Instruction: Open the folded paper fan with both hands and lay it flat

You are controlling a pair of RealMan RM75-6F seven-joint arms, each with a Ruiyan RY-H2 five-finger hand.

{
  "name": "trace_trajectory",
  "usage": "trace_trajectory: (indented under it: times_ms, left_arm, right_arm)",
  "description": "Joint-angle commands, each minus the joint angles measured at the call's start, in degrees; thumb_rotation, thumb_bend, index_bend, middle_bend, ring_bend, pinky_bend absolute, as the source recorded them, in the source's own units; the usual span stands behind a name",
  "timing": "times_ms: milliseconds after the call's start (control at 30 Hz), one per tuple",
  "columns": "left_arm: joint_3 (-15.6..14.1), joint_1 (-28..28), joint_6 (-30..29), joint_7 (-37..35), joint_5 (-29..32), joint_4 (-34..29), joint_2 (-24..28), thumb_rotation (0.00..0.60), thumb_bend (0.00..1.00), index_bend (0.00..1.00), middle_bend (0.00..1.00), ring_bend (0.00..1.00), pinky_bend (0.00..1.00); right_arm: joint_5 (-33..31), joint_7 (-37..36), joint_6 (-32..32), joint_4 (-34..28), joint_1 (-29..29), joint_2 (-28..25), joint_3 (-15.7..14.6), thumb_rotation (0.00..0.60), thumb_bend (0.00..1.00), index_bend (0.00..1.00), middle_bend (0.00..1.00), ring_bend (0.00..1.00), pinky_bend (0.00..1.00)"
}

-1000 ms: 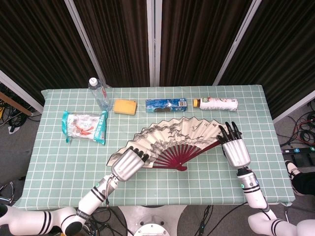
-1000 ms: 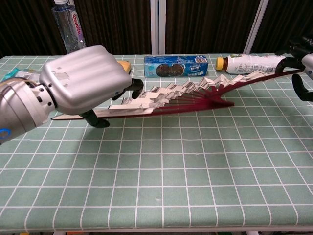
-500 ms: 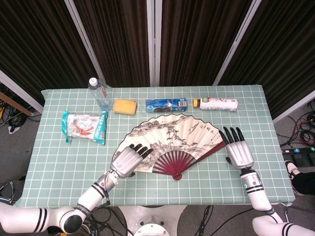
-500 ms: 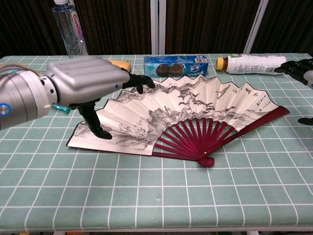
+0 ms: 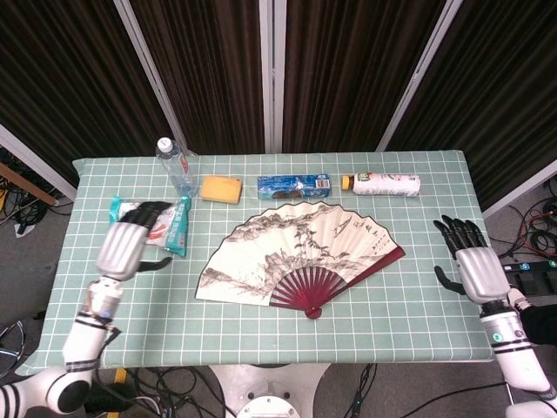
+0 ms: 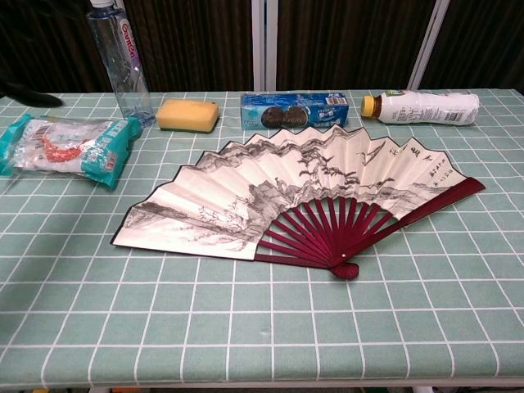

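The fan lies fully spread on the table; left hand and right hand hold nothing, fingers apart.

Chest view: the water bottle is cut off at the top edge, cap partly seen. A dark fingertip at the left edge is all that shows of the left hand; the right hand lies outside this frame. Head view: the left hand covers part of the snack bag. Print on the cookie pack is too small to read.
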State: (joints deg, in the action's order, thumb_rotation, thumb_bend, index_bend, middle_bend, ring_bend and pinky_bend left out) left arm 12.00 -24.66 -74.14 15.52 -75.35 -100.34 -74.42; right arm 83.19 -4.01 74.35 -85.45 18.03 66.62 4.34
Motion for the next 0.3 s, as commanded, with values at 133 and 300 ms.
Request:
trace_trajectory:
  times_ms: [133,300]
  left_arm:
    - [-5.7,11.9,-11.8,-4.7,-3.8,7.4,4.8,0.600,0.00,0.16,0.17,0.14,0.25]
    - [-9.2,17.7,-16.2,-5.6,-4.0,7.1,5.9,0.600,0.00,0.16,0.17,0.14,0.25]
  right_arm:
    - [3.3,-4.6,8.3,-0.3,-6.4,-3.2,-2.2,0.600,0.30,0.00,0.05,0.00,0.00]
    - [4.5,-5.5,12.0,-0.2,-10.0,-3.5,-3.8,0.600,0.30,0.00,0.05,0.00,0.00]
